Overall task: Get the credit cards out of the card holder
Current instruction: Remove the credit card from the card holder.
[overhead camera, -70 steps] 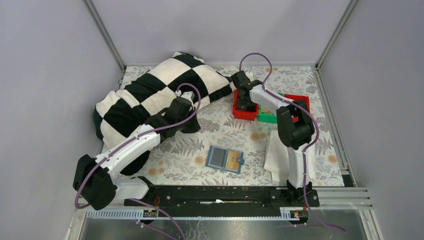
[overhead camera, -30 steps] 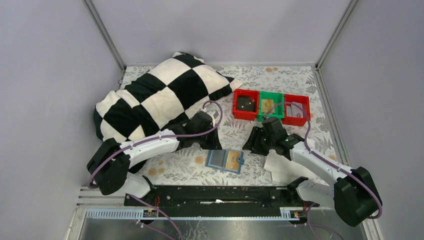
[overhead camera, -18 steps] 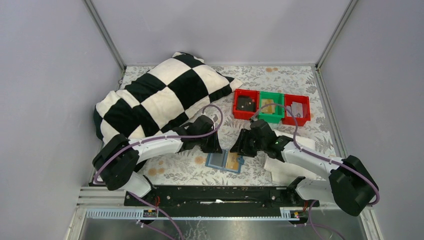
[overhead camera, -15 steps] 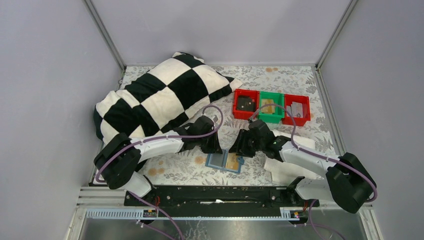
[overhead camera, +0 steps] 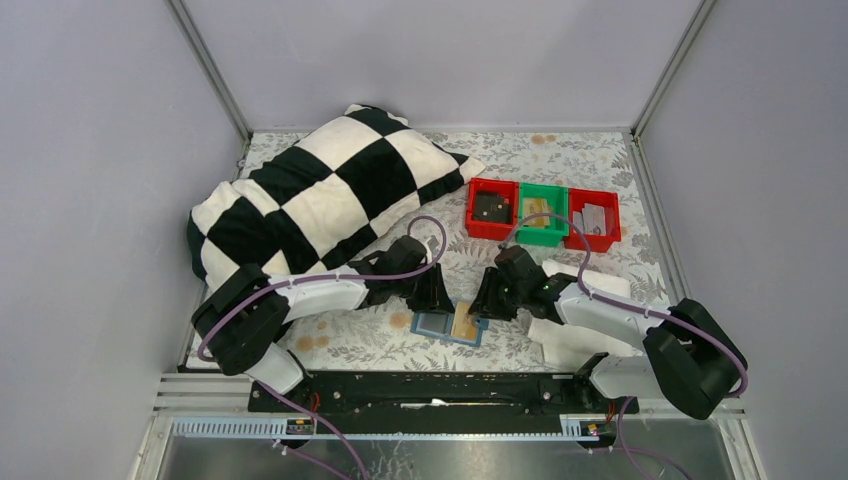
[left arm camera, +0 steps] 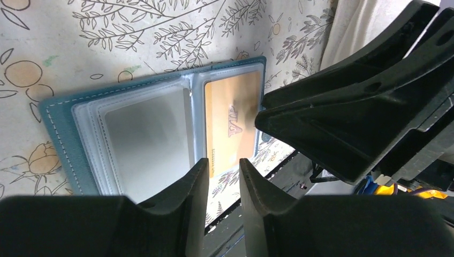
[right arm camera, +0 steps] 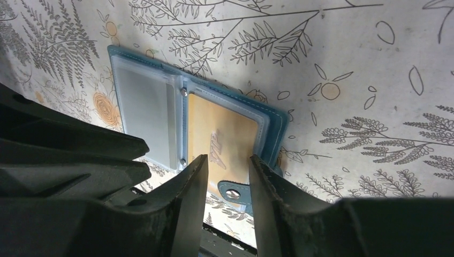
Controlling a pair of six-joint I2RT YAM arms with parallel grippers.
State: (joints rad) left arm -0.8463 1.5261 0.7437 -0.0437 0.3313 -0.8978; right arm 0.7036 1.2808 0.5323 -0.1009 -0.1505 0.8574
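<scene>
The teal card holder (overhead camera: 450, 325) lies open on the floral tablecloth near the front. In the left wrist view its left sleeve (left arm camera: 147, 136) looks grey and its right sleeve holds a gold VIP card (left arm camera: 233, 120). The right wrist view shows the same gold card (right arm camera: 222, 139) and the snap tab (right arm camera: 235, 193). My left gripper (overhead camera: 434, 296) hovers over the holder's middle, narrowly open and empty (left arm camera: 224, 165). My right gripper (overhead camera: 487, 300) hovers over its right edge, open and empty (right arm camera: 227, 160), with the fingers astride the gold card and the tab.
A black-and-white checked pillow (overhead camera: 320, 200) lies at the back left. Red (overhead camera: 491, 210), green (overhead camera: 541, 215) and red (overhead camera: 592, 220) bins stand in a row at the back right, each with something inside. A white cloth (overhead camera: 575, 335) lies right of the holder.
Both arms have come in and down to the card holder. The right gripper came from the bins to the holder's right edge, the left to its middle. The holder has not moved.
</scene>
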